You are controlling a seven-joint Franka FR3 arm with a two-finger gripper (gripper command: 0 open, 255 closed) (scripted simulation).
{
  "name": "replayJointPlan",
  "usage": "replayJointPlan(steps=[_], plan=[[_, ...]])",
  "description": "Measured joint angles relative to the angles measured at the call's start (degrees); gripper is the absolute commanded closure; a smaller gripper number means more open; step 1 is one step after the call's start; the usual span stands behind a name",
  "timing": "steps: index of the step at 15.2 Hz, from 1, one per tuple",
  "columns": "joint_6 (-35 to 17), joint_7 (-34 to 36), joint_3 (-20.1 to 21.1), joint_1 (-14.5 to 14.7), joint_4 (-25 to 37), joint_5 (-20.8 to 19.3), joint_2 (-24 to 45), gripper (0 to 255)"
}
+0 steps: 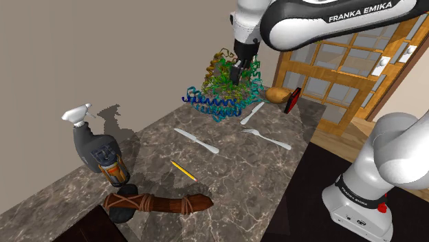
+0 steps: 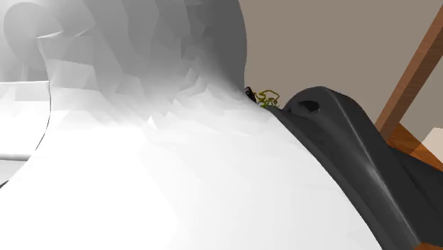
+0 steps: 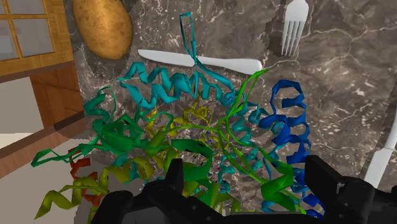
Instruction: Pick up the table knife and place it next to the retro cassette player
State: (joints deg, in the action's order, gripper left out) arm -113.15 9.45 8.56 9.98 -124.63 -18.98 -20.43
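Note:
Two white knives lie on the marble table [image 1: 227, 172]: one [image 1: 252, 113] [image 3: 200, 60] near the potato, the other [image 1: 196, 140] [image 3: 382, 159] mid-table. A small red and black box, the cassette player [image 1: 293, 100], stands tilted at the table's far corner beside the potato [image 1: 277, 95] [image 3: 102, 25]. My gripper [image 1: 238, 77] [image 3: 249, 191] hangs open just above a tangled, many-coloured ribbon model [image 1: 223, 93] [image 3: 191, 140]. Its fingers [image 3: 175, 184] stand apart over the ribbons and hold nothing. Both knives lie apart from the gripper.
A white fork [image 1: 267, 138] [image 3: 294, 25] lies near the knives. A yellow pencil [image 1: 183, 170], a rope-wrapped brown log [image 1: 161, 204] and a grey spray bottle [image 1: 100, 151] sit toward the shoulder view's left. A wooden glazed door [image 1: 357, 62] stands behind the table.

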Motion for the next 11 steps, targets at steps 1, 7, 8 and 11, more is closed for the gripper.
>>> replayJointPlan(steps=[1,7,8,11], plan=[[0.0,0.0,-0.2,0.1,0.1,0.5,0.0,0],[-3.7,4.2,-0.1,3.4,2.4,-10.7,5.6,0],[-4.3,4.3,-0.8,4.5,3.4,-13.3,7.3,0],[-5.6,5.1,-1.8,5.5,4.6,-15.8,9.3,0]])
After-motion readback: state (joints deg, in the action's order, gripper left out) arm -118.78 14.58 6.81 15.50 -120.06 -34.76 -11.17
